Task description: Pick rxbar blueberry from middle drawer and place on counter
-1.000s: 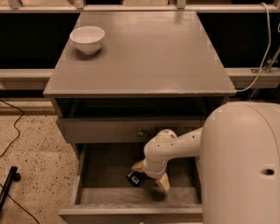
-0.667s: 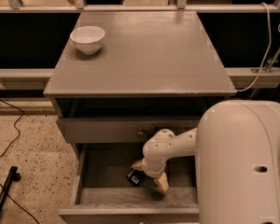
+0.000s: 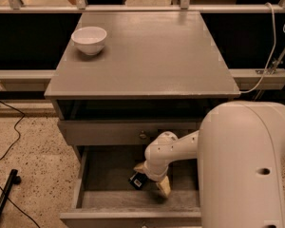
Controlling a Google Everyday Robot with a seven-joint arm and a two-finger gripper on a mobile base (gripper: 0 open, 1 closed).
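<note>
The middle drawer (image 3: 99,175) is pulled open below the upper drawer with the brass knob (image 3: 142,136). The rxbar blueberry (image 3: 137,180), small and black with a white patch, lies on the drawer floor near the middle. My gripper (image 3: 152,177) reaches down into the drawer right over the bar. Its two tan fingers (image 3: 164,186) are spread, one behind the bar and one to its front right. The bar's right end is hidden under the gripper. The counter (image 3: 147,51) is the grey top above.
A white bowl (image 3: 89,39) stands at the counter's back left corner. My large white arm housing (image 3: 247,165) fills the lower right and hides the drawer's right side. Cables (image 3: 4,127) lie on the speckled floor at left.
The arm housing has edged slightly left. The gripper stays over the bar in the drawer, and the bar has not moved.
</note>
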